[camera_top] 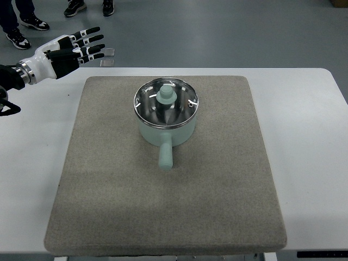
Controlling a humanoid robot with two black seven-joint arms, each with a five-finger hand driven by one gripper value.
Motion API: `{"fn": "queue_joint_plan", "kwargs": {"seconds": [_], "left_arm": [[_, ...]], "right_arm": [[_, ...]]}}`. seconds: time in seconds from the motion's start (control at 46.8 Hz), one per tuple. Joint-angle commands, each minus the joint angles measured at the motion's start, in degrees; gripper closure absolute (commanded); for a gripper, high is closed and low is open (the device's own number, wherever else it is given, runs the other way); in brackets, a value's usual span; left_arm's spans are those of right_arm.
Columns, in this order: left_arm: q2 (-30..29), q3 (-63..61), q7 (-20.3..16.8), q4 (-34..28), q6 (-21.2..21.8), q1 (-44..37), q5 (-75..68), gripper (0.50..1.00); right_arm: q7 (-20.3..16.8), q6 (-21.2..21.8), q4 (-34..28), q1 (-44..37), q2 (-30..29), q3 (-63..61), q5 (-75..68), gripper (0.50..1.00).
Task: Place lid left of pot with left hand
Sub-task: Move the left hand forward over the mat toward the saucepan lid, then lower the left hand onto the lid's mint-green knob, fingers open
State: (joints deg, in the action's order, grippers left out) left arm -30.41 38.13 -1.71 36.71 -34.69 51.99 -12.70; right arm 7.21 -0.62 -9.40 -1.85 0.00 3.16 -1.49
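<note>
Nearest the camera, the grey mat point(163, 217) is covering most of the white worktop point(315, 163), probably to cushion the cookware and stop it from sliding. Past the bare front stretch of mat, the pale green pot point(166, 130) is sitting a little beyond the mat's middle, its handle point(165, 155) pointing toward six o'clock, so the space at nine o'clock of it is lying free for the lid. The glass lid point(166, 101) is resting squarely on the pot's rim, with its green knob point(166, 94) standing up at the centre (the obvious place to take hold). Farther off, at about ten o'clock from the pot and well apart from it, the left hand point(68, 51) is hovering over the worktop's far corner, fingers stretched out and spread, gripping nothing. Judging from that, the lift is not yet begun. Beyond the worktop, people's shoes point(76, 7) are showing on the floor.
</note>
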Motion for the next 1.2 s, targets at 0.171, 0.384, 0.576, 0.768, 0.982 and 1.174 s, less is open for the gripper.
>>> {"fn": "queue_joint_plan", "kwargs": {"seconds": [0.171, 0.384, 0.576, 0.768, 0.982, 1.174], "left_arm": [[-1.1, 0.3, -4.0, 0.8, -0.3, 2.2, -7.9, 0.506], [-2.5, 0.6, -8.8, 7.8, -0.3, 3.2, -22.0, 0.506], [-3.2, 0.3, -10.8, 14.3, -0.3, 5.4, -35.5, 0.506], [-5.3, -0.6, -10.8, 20.2, -0.3, 8.6, -46.5, 0.506], [-5.8, -2.0, -10.8, 24.3, -0.3, 11.9, -59.6, 0.506], [-5.5, -8.5, -10.8, 26.7, -0.3, 18.1, -65.6, 0.506]], "right_arm": [[0.0, 0.0, 0.0, 0.0, 0.0, 0.0, 0.0, 0.576], [0.0, 0.0, 0.0, 0.0, 0.0, 0.0, 0.0, 0.576], [0.0, 0.0, 0.0, 0.0, 0.0, 0.0, 0.0, 0.576], [0.0, 0.0, 0.0, 0.0, 0.0, 0.0, 0.0, 0.576], [0.0, 0.0, 0.0, 0.0, 0.0, 0.0, 0.0, 0.576], [0.0, 0.0, 0.0, 0.0, 0.0, 0.0, 0.0, 0.576]]}}
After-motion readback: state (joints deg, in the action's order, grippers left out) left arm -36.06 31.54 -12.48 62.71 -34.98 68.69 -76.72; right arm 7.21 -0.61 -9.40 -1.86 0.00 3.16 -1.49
